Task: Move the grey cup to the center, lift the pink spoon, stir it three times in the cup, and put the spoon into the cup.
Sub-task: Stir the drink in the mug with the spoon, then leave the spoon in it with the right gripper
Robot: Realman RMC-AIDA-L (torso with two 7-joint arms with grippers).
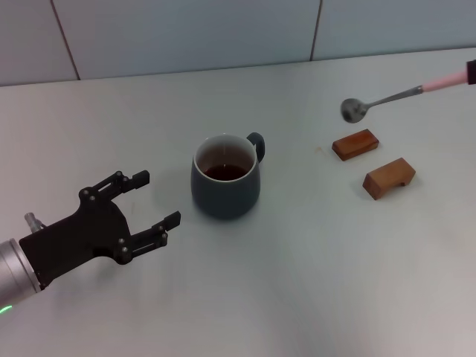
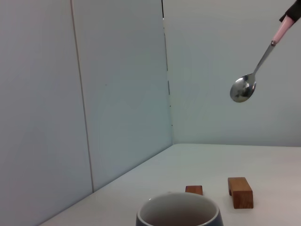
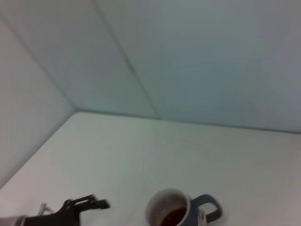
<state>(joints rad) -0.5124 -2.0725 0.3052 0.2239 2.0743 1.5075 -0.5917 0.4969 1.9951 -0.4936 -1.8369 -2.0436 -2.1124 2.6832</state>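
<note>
Head view looks down over the table; both wrist views (left low and level, right higher and tilted down) share the grey cup (image 1: 225,176).

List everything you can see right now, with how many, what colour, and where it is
grey cup: one, dark blue-grey with off-white inside and brown liquid, middle of the table, handle toward the far right.
pink spoon: one, silver bowl with pink handle, held in the air above the right side, over the blocks.
wooden blocks: two, brown, right of the cup.
table: one, white.
wall panels: pale grey, behind the table.
left gripper: black, open, left of the cup.
right gripper: only a dark tip at the right edge, holding the spoon handle.
</note>
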